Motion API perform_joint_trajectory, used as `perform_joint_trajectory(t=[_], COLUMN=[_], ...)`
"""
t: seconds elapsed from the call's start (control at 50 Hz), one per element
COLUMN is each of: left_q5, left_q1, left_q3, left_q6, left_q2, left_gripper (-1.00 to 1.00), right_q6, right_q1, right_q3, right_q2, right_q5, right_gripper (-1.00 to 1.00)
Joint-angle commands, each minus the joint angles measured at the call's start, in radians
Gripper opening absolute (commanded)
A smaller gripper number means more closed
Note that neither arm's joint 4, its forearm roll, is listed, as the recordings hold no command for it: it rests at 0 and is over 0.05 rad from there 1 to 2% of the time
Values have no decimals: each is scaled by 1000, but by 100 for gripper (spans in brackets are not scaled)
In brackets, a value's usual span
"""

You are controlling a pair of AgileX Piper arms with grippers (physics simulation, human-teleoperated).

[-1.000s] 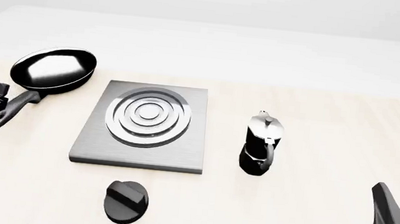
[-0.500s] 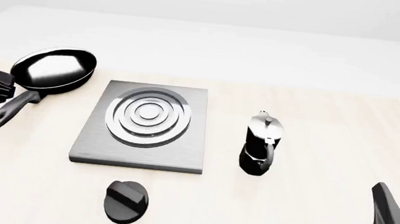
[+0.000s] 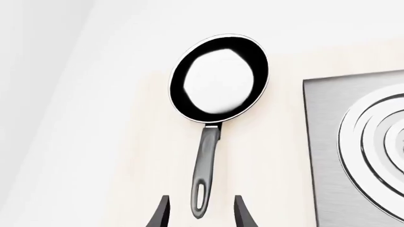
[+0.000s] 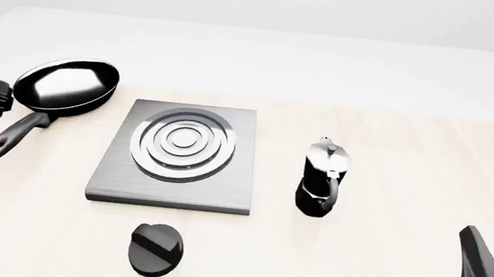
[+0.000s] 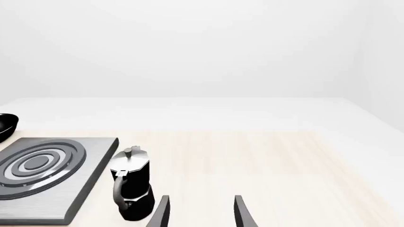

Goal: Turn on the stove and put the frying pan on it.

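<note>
One moka pot (image 4: 323, 178), black body with a silver lid, stands upright on the table (image 4: 391, 152). Its spout end faces away from the camera and its handle faces the near edge. The table itself has a pale wood-grain top, bordered at the far side by a plain white band. Beyond the table: a blank pale wall.

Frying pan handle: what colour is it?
Glossy black, like the frying pan itself; its handle shows best in the left wrist view.
</note>
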Motion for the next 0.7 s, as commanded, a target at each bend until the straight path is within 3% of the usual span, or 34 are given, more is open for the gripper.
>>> perform_joint_trajectory(t=[0.02, 0.24, 0.44, 0.7], left_q5=[-20, -76, -198, -269], left_q1=[18, 33, 30, 32], left_q3=[3, 44, 113, 110], left_q6=[-8, -7, -9, -11], left_q2=[50, 97, 166, 244], left_gripper=[100, 100, 100, 100], right_q6=[0, 0, 0, 0], right_q1=[0, 0, 0, 0], right_q3=[0, 0, 0, 0], right_q2=[0, 0, 0, 0], right_q5=[0, 0, 0, 0], right_gripper=[100, 100, 100, 100])
